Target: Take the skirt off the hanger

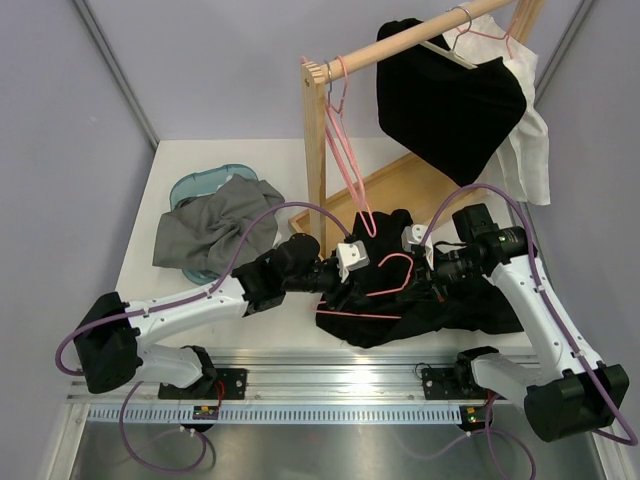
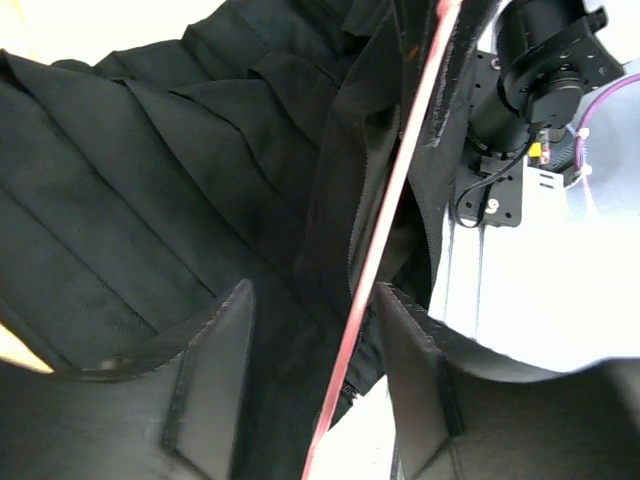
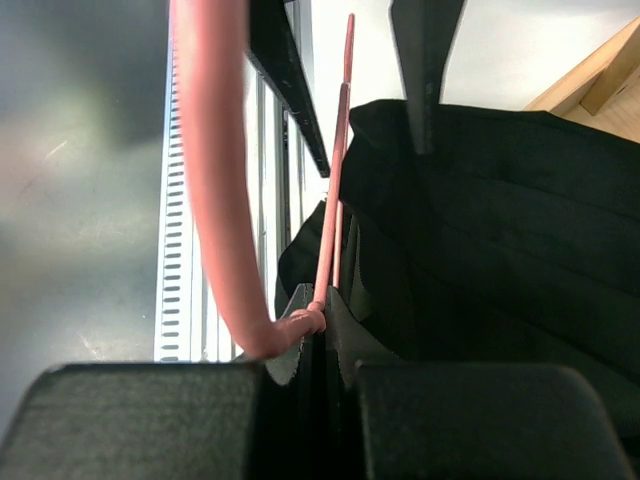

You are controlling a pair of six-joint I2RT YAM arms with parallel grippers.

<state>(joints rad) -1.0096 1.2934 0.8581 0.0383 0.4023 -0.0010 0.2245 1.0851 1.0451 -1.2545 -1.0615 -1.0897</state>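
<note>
Right gripper clamps shut on the pink hanger — left gripper stands half open, fingers straddling the hanger's bar and a fold of the black skirt — which lies heaped on the table between both arms.

A white table stands between pale walls. On its left side a grey cloth lies crumpled, draped over a blue-green plastic tub. Toward the near edge, right of the middle, a black skirt lies in a heap with a pink hanger on it. Just behind the skirt rests the flat wooden base of a clothes rack.
</note>
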